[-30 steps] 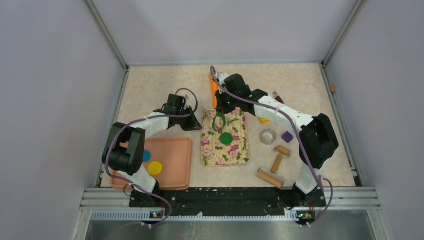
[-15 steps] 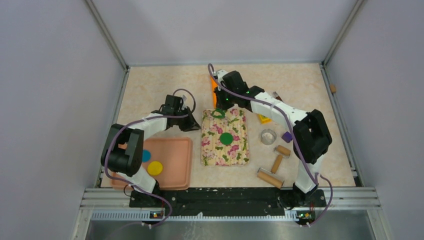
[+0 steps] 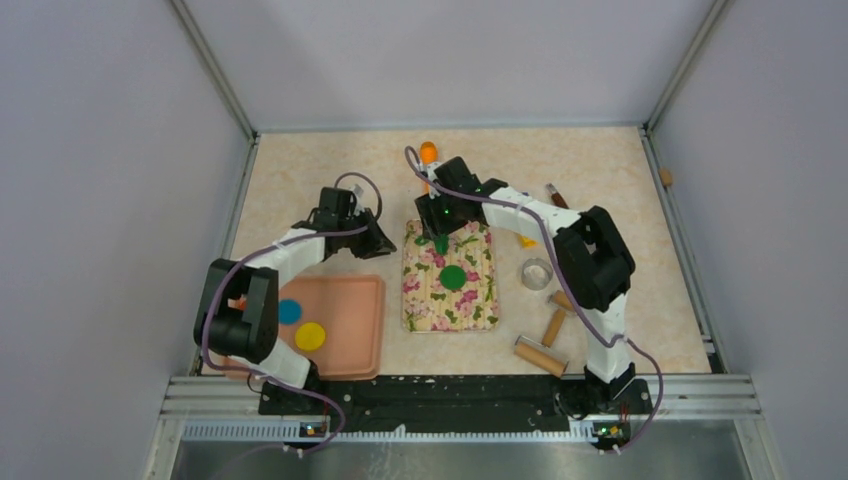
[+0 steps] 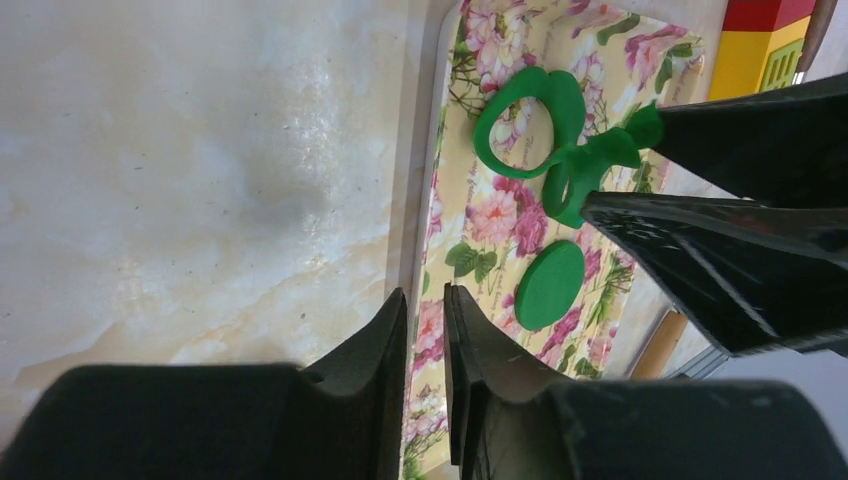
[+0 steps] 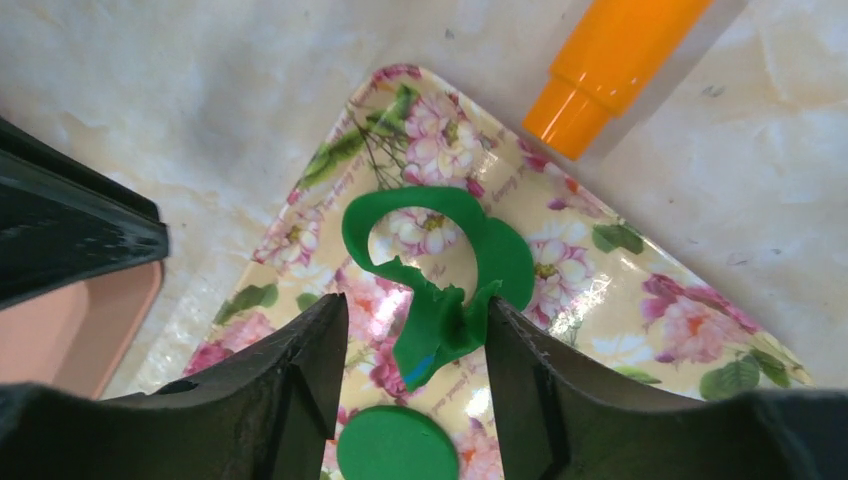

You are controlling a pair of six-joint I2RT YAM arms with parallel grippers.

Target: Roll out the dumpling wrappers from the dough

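The dough [image 5: 440, 320] is a ragged green ring [image 3: 438, 240] with a crumpled end, lying at the far end of the floral mat [image 3: 480, 300]. My right gripper [image 5: 415, 305] is open and straddles that crumpled end, which leans on one finger. A neat round green dumpling wrapper [image 3: 453, 277] lies mid-mat [image 4: 548, 285]. Blue [image 3: 289, 311] and yellow [image 3: 310, 336] wrappers rest in the pink tray [image 3: 350, 290]. My left gripper [image 4: 425, 295] hovers over the mat's left edge, jaws a narrow slit apart, with nothing pinched between them.
An orange tube [image 3: 428, 152] lies beyond the mat. A metal ring cutter [image 3: 536, 272] and wooden rolling pins [image 3: 540, 355] sit right of the mat. A red and yellow block [image 4: 760, 40] stands near the mat's far right corner.
My right gripper has opened and let go of the dough's crumpled end after coming down over the mat. The left gripper's jaws have parted slightly and it has edged left.
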